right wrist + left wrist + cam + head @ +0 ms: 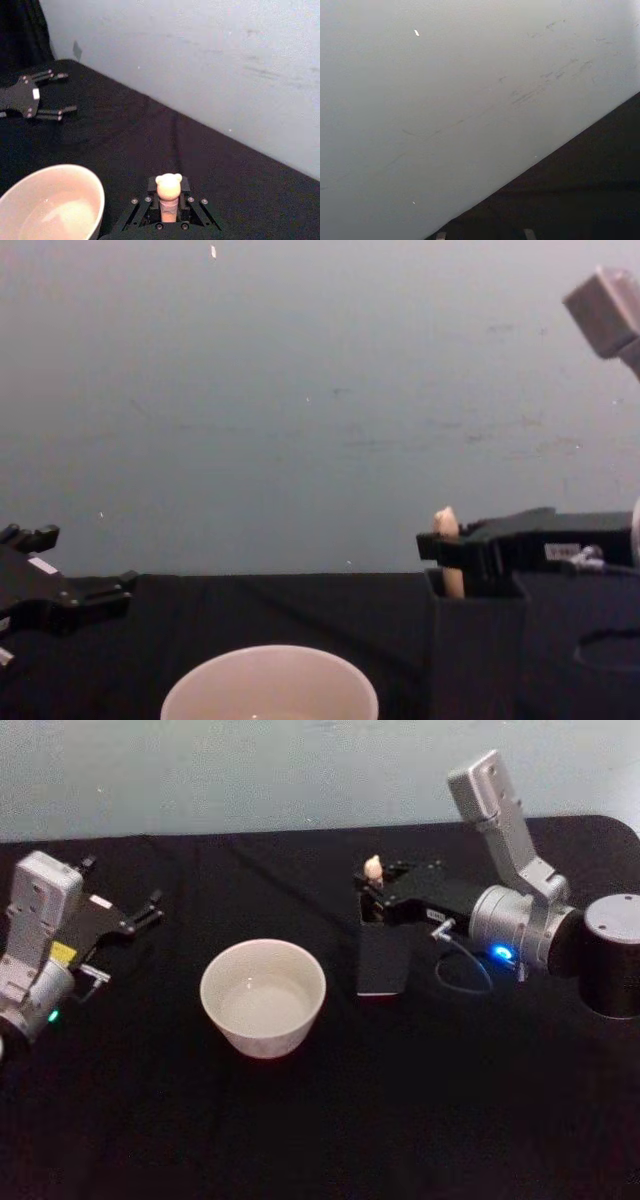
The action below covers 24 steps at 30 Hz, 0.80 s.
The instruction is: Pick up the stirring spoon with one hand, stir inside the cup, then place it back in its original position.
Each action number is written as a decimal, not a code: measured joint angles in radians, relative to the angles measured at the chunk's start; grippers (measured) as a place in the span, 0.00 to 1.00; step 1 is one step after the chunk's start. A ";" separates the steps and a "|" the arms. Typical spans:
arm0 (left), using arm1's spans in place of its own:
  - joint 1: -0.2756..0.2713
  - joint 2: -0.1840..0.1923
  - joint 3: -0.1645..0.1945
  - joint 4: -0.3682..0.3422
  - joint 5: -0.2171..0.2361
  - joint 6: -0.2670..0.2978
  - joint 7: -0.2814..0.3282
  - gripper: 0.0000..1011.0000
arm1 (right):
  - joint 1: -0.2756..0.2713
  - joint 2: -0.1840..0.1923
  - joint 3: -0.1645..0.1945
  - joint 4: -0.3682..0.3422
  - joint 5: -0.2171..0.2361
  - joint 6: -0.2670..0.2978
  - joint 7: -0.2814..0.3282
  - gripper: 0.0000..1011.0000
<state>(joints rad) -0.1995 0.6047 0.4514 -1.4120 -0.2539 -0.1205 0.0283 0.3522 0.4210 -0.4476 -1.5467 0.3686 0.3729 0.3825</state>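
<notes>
The right gripper (pixel 371 890) reaches over the dark holder (pixel 383 960), its jaws clenched on the stirring spoon (pixel 169 189) just under the knob. The spoon stands upright in the holder, right of the cup (pixel 263 997). The left gripper (pixel 153 908) (jaws released) hangs at the bench's (pixel 300 1130) left edge, well apart.

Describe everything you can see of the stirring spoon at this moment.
The stirring spoon shows a pale beige handle, smooth and matte, topped by a rounded knob with two small ear-like bumps. It stands upright in the dark square holder, to the right of the white cup, with its knob above the holder's rim. The right end effector is closed on the handle just below the knob. Its shaft and bowl are hidden inside the holder.
</notes>
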 joint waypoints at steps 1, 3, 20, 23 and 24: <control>0.000 0.000 0.000 0.000 0.000 0.000 0.000 0.99 | -0.004 -0.001 0.008 -0.006 0.004 -0.004 -0.006 0.21; 0.000 0.000 0.000 0.000 0.000 0.000 0.000 0.99 | -0.008 -0.003 0.017 -0.014 0.008 -0.010 -0.011 0.21; 0.000 0.000 0.000 0.000 0.000 0.000 0.000 0.99 | -0.046 0.001 0.094 -0.125 0.087 -0.068 -0.038 0.21; 0.000 0.000 0.000 0.000 0.000 0.000 0.000 0.99 | -0.046 0.002 0.097 -0.135 0.097 -0.075 -0.040 0.21; 0.000 0.000 0.000 0.000 0.000 0.000 0.000 0.99 | -0.046 0.002 0.099 -0.140 0.102 -0.079 -0.042 0.21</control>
<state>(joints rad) -0.1995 0.6047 0.4514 -1.4120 -0.2539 -0.1205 0.0282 0.3058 0.4228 -0.3489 -1.6868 0.4709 0.2938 0.3405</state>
